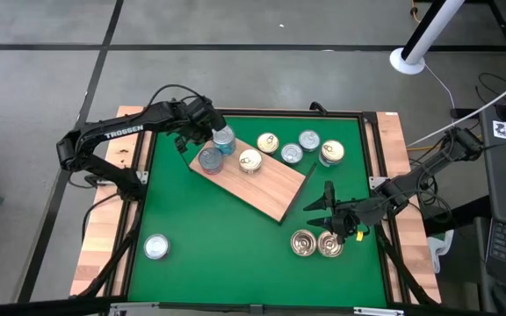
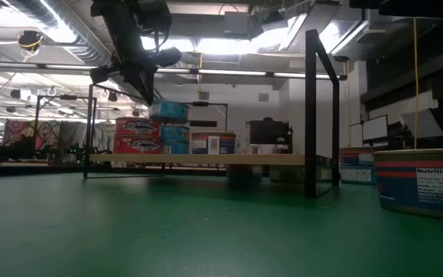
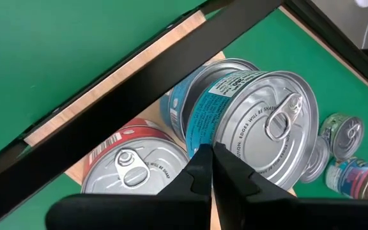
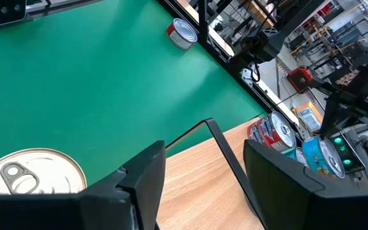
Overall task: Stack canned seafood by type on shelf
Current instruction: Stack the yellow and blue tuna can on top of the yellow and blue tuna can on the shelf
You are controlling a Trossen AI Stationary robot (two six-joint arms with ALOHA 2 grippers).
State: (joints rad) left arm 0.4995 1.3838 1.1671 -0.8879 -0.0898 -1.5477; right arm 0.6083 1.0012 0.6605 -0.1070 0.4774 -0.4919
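Observation:
The shelf (image 1: 262, 186) lies slantwise on the green mat. At its far left corner one blue tin (image 3: 260, 121) sits tilted on top of another blue tin (image 3: 179, 105), beside a red-labelled stack (image 2: 137, 135). A cream-gold tin (image 1: 249, 161) also stands on the board. My left gripper (image 3: 211, 167) is shut, with its tips at the upper blue tin (image 1: 224, 138). My right gripper (image 1: 321, 211) hangs open over the shelf's near right corner, holding nothing. Two gold tins (image 1: 316, 244) rest on the mat just in front of it. My left gripper touches the upper blue tin with its shut fingertips, on the labelled side wall (image 3: 221, 142) just below the lid rim. The fingers come slanting down from the table's left. The tin sits tilted, its base resting on the lower blue tin's lid.
Several more tins (image 1: 299, 147) stand on the mat behind the shelf's far edge. A lone silver tin (image 1: 155, 247) lies near the front left. A black frame bar (image 3: 171, 70) crosses close to my left gripper. Upright black posts (image 2: 311, 115) rise at the shelf's end.

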